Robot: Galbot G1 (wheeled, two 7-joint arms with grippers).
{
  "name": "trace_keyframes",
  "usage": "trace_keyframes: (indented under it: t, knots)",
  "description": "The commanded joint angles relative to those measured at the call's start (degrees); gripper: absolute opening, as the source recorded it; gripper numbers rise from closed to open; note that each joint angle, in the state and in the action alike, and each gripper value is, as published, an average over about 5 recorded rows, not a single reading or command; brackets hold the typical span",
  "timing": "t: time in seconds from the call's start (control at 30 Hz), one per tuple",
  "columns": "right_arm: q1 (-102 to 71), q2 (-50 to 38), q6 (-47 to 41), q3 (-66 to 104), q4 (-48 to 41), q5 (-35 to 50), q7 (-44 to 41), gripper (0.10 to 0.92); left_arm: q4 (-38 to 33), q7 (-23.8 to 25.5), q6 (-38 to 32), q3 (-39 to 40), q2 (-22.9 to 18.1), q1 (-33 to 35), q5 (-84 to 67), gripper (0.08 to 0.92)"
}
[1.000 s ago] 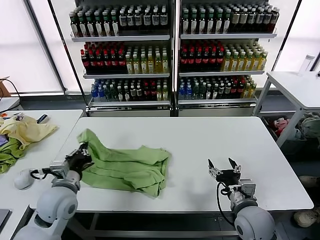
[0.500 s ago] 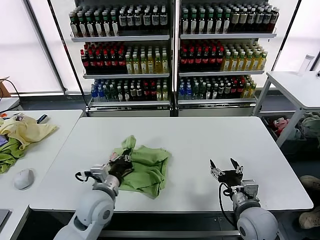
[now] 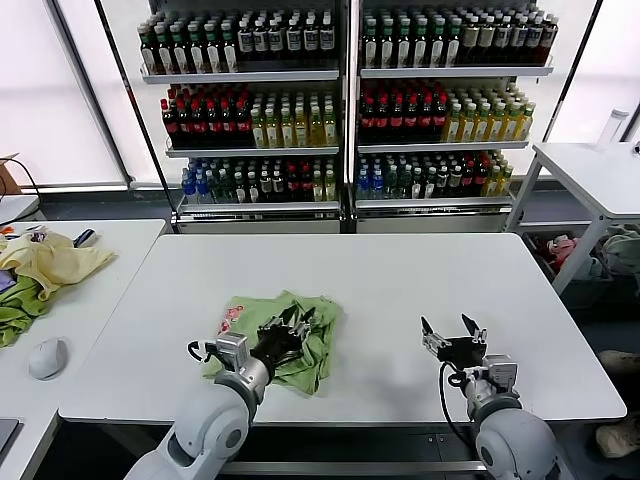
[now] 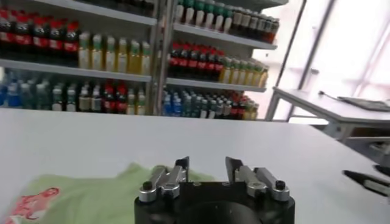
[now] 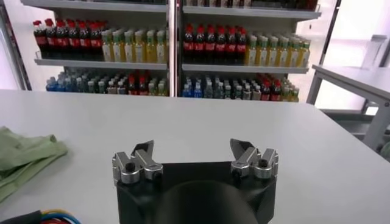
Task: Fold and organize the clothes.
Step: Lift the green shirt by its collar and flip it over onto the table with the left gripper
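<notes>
The left gripper (image 3: 291,327) hovers low over the near middle of a white rectangular table (image 3: 420,275), its two black fingers parted with an empty gap between them, holding nothing. In the left wrist view the same gripper (image 4: 206,165) shows a clear space between its fingertips, with table surface beyond. Directly beneath and around it lies the light green short-sleeved polo shirt (image 3: 272,338), bunched into a rough folded heap, with its red-and-white round print (image 3: 232,318) facing up at the heap's left edge. The print (image 4: 33,201) also appears in the left wrist view beside the gripper body.

The right gripper (image 3: 452,330) rests over the near right part of the same table, well apart from the shirt, its fingers spread wide and empty.

On a second white table to the left lie a pale yellow crumpled garment (image 3: 52,262), a darker green cloth (image 3: 18,305) and a white computer mouse (image 3: 47,357). Behind stand shelves of coloured bottles (image 3: 340,100).
</notes>
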Motion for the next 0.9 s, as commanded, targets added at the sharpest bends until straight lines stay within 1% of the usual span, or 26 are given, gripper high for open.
trace_keyframes:
  t: [0.03, 0.13, 0.23, 0.33, 0.4, 0.6, 0.77, 0.9]
  knots:
    - [1.3, 0.1, 0.0, -0.2, -1.1, 0.4, 0.0, 0.823, -2.4, 0.6, -0.9, -7.9, 3.3, 1.4, -8.2, 0.536]
    - [1.5, 0.1, 0.0, -0.3, -1.3, 0.5, 0.0, 0.823, 2.7, -0.8, -3.9, -12.6, 5.8, 2.1, -4.3, 0.606]
    - [1.9, 0.2, 0.1, -0.6, -1.7, 0.5, 0.0, 0.823, 8.4, -1.1, -6.1, -15.3, 7.9, 2.2, -1.5, 0.675]
    - [2.2, 0.3, 0.0, -0.8, -2.0, 0.5, 0.1, 0.823, 13.5, -1.4, -6.6, -16.2, 8.7, 2.0, -0.2, 0.767]
    - [2.2, 0.4, 0.0, -0.9, -2.0, 0.5, 0.1, 0.823, 15.6, -1.2, -6.5, -16.0, 8.8, 2.2, 0.3, 0.810]
    - [1.9, 0.3, 0.0, -0.7, -1.8, 0.3, 0.2, 0.823, 16.6, 2.0, -4.4, -13.6, 7.7, 3.7, 0.1, 0.822]
    - [1.3, 0.1, -0.1, -0.1, -1.2, 0.4, 0.2, 0.823, 18.9, 3.3, -3.2, -12.5, 6.0, 2.3, -1.2, 0.823]
    - [0.9, 0.0, -0.1, 0.5, -0.7, 0.4, 0.2, 0.823, 19.7, 4.2, -2.2, -12.2, 5.7, 1.7, -3.3, 0.823]
